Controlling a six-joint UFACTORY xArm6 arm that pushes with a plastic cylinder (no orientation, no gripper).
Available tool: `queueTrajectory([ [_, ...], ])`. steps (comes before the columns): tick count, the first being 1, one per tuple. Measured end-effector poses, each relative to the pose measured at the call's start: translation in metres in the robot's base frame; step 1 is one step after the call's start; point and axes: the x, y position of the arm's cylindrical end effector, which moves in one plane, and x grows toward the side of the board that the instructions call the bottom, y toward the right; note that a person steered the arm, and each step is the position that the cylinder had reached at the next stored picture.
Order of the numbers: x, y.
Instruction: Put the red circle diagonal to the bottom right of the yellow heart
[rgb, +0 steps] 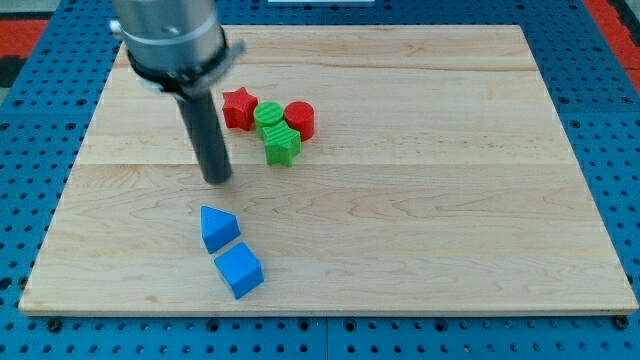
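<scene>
The red circle (300, 119) lies near the board's upper middle, touching a green circle (269, 116) on its left. A red star (238, 108) sits left of the green circle. A green star (282, 146) lies just below the green circle. No yellow heart shows in the view. My tip (218, 179) rests on the board to the left of and below this cluster, about a block's width from the green star, touching no block.
A blue triangle (218, 228) and a blue cube (238, 270) lie below my tip toward the view's bottom. The wooden board (450, 200) sits on a blue pegboard surface. The arm's grey housing (170, 40) hangs over the top left.
</scene>
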Motion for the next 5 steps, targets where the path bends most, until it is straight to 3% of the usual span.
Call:
queueTrajectory([
  [1,0.015,0.068],
  [2,-0.007,0.103],
  [3,-0.063,0.102],
  [5,-0.174,0.025],
])
